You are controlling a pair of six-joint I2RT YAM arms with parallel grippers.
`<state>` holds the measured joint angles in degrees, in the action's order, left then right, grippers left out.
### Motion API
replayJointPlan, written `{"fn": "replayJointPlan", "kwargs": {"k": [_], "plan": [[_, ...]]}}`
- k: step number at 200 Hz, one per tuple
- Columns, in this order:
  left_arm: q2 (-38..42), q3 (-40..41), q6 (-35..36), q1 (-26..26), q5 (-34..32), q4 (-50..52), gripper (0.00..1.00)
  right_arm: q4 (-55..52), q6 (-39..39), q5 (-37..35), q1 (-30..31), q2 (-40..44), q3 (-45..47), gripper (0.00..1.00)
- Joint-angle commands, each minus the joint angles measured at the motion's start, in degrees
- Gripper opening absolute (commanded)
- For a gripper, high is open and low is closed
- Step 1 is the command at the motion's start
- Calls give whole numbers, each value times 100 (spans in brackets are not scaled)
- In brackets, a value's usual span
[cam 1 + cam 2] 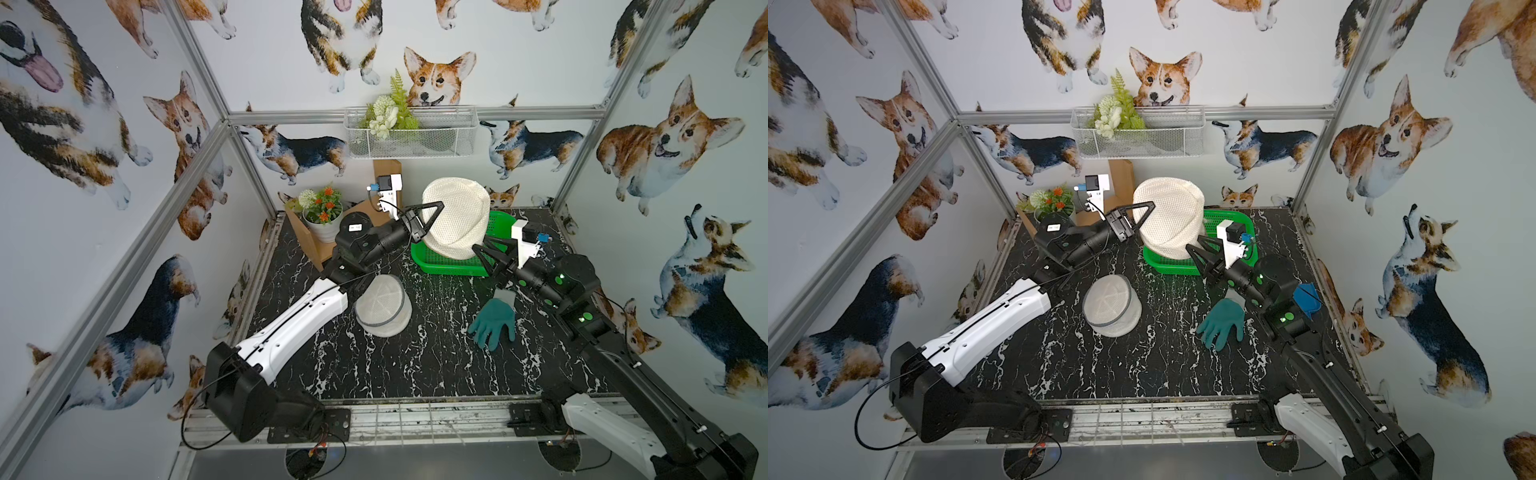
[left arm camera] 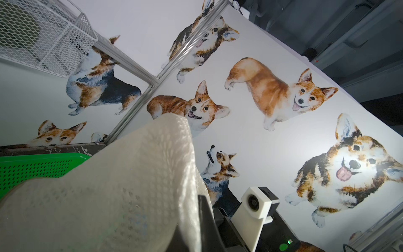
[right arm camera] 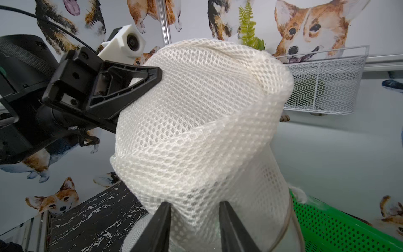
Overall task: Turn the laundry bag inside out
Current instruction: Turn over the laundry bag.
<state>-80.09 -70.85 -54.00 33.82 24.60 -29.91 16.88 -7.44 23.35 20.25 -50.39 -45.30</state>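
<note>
Left gripper (image 1: 436, 208): jaws are clamped on the mesh of the bag (image 1: 457, 212), high on its side. One finger is seen outside the fabric and the other is hidden by it. In the left wrist view the mesh is draped over the jaws.

Right gripper (image 3: 194, 205): jaws are held apart and are not clamped. One finger is placed on either side of the bag's lower fold, with mesh seen between them.

The bag is white and is held upright between the two grippers. An outer layer is rolled down over its upper part into a thick band. Its lower end is set over the near side of the green tray (image 1: 453, 266); whether it rests on the tray cannot be told.

The tray is placed at the back of the black marble table (image 1: 415, 353). A round mesh pouch (image 1: 382, 307) is laid on the table by the left arm, and a teal glove (image 1: 494, 322) by the right arm; both are well apart from the bag. A flower pot (image 1: 322, 212) is seen at the back left corner. A white wire basket (image 1: 436, 137) with greenery is hung on the rear wall.
</note>
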Motion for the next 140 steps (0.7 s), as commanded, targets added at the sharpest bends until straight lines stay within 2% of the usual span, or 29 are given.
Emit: {"fn": "replayJointPlan", "kwargs": {"k": [1,23,51,79,112,140], "plan": [[-14,-4,-232,10,-144,-519,0,469,349,-59,20,-13,-12,21],[-110,-3,-514,45,-249,-850,0,695,296,90,74,-98,20,0],[-258,-78,-804,111,-373,-1155,0,952,218,-82,342,-273,-3,0],[-301,-53,-1107,168,-771,-1474,0,1237,-12,-399,537,-351,61,0],[-71,272,-1530,168,-1792,-1658,0,1022,142,-1351,532,132,448,0],[-33,250,-1790,165,-2056,-1717,0,726,285,-1762,385,551,695,0]]}}
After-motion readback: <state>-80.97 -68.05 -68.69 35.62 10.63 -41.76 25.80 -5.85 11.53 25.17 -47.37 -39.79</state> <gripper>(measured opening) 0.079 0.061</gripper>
